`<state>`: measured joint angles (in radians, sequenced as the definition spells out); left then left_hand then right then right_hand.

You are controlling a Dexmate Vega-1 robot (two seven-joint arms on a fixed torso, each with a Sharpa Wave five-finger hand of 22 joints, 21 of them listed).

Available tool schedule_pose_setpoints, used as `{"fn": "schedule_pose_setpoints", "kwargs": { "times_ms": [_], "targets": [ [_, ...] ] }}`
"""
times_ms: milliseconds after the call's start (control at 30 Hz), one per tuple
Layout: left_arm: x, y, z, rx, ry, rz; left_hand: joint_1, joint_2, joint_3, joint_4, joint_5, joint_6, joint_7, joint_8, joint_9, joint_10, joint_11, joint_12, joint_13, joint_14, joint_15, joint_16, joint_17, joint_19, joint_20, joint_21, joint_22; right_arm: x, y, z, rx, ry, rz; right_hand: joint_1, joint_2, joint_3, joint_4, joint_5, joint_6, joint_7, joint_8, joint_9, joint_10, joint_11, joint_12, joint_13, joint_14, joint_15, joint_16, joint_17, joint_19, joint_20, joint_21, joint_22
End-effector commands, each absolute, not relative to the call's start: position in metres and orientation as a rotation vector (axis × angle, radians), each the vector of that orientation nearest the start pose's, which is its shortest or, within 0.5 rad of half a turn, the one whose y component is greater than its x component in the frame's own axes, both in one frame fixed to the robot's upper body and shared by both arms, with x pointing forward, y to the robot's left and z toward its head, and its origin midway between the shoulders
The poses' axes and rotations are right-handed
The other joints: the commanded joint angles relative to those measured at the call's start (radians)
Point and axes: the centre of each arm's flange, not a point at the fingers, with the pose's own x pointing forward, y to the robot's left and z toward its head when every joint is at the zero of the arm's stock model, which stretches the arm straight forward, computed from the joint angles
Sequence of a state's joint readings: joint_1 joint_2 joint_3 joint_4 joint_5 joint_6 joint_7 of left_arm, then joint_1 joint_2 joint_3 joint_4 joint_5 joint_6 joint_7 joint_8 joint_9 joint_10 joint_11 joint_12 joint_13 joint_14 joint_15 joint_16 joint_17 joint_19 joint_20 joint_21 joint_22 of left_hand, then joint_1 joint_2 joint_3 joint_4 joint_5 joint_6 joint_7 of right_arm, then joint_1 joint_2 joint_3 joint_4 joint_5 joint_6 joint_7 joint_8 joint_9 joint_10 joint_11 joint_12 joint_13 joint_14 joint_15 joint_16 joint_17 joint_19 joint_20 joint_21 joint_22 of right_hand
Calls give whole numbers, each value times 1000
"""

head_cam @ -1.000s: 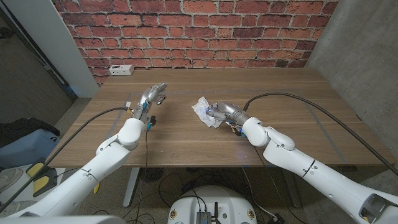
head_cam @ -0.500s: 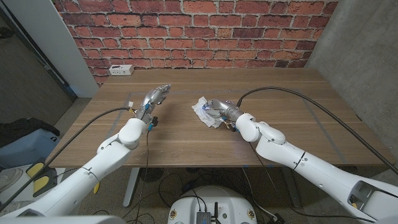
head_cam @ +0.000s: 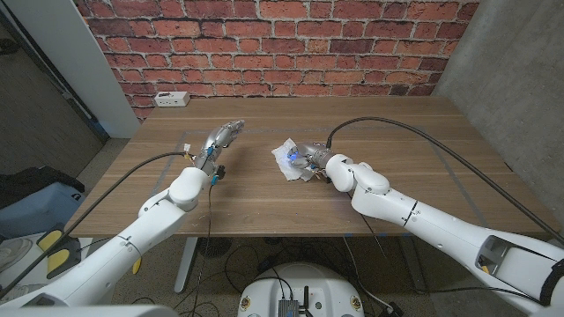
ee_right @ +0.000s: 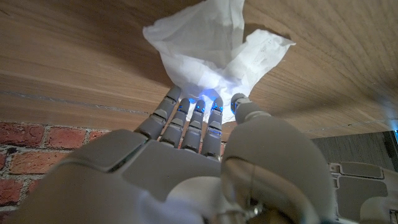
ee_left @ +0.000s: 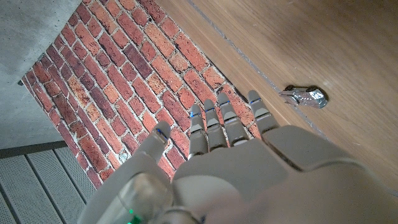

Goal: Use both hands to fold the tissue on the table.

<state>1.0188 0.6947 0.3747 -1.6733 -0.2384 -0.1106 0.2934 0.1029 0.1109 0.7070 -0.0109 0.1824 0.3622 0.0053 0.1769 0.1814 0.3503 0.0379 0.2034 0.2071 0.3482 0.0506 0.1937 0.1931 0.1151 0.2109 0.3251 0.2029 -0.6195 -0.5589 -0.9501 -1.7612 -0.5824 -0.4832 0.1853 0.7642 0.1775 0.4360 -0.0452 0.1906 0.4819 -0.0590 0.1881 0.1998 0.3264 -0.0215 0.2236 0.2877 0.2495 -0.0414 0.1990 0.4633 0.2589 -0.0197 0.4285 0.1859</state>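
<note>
Crumpled white tissue (head_cam: pixel 292 157) lies near the middle of the wooden bench (head_cam: pixel 405 167), partly bunched, edges sticking up. Right hand (head_cam: pixel 315 160) is at the tissue's right edge; in the right wrist view its fingers (ee_right: pixel 196 124) reach straight onto the tissue (ee_right: pixel 214 46), tips touching the paper, with a blue glow at the contact. Cannot tell whether the fingers actually pinch the tissue or just press on it.

Left hand (head_cam: pixel 220 136) is well apart to the left of the tissue, raised, fingers extended and close together, holding nothing. Left wrist view shows the same: fingers (ee_left: pixel 227 121) straight, nothing in them.

White power strip (head_cam: pixel 171 99) sits at the bench's far left corner by the red brick wall (head_cam: pixel 291 44). No readable writing or labels anywhere.
</note>
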Motion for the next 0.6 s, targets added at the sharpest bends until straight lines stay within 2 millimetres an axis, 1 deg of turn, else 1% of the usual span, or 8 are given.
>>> {"fn": "schedule_pose_setpoints", "kwargs": {
  "times_ms": [33,200,400,500,600],
  "targets": [
    [593,280,-30,428,-634,-11,-8,10,4,0,-1,-4,0,0,3,-5,-1,-3,5,-5,-3,1,2,-6,3,-4,1,614,-63,-43,-1493,-366,284,-6,-8,-9,-7,-3,-6,3,-1,2,2,9,-1,-2,10,-55,11,-3,8,18,-1,2],
    [595,279,-30,425,-636,-17,-8,9,5,0,-2,-6,-1,1,3,-5,0,-1,5,-6,-3,1,2,-8,4,-5,1,610,-67,-39,-1452,-397,275,-10,-9,-16,-9,-4,-2,8,3,2,15,12,2,-5,26,-51,20,-7,19,32,2,2],
    [596,278,-30,424,-639,-21,-9,9,5,0,-2,-8,-1,2,3,-7,1,-1,5,-6,-2,1,2,-10,3,-6,1,601,-70,-30,-1365,-513,219,-17,-9,-23,-8,-5,16,13,11,1,22,16,2,-8,38,-51,27,-9,23,38,3,2],
    [595,278,-30,426,-640,-20,-9,9,5,0,-2,-8,-1,2,3,-6,1,0,6,-6,-4,1,2,-11,3,-7,1,597,-69,-27,-1329,-583,174,-18,-8,-25,-9,-4,24,11,14,1,23,15,1,-9,42,-50,29,-11,25,40,4,2],
    [594,278,-31,429,-641,-19,-9,8,5,0,-2,-9,-2,3,3,-4,1,1,6,-6,-4,2,2,-11,3,-7,1,596,-65,-23,-1325,-612,151,-18,-7,-25,-11,-4,26,10,14,1,19,12,-1,-10,43,-53,30,-12,27,40,4,2]
  ]
}}
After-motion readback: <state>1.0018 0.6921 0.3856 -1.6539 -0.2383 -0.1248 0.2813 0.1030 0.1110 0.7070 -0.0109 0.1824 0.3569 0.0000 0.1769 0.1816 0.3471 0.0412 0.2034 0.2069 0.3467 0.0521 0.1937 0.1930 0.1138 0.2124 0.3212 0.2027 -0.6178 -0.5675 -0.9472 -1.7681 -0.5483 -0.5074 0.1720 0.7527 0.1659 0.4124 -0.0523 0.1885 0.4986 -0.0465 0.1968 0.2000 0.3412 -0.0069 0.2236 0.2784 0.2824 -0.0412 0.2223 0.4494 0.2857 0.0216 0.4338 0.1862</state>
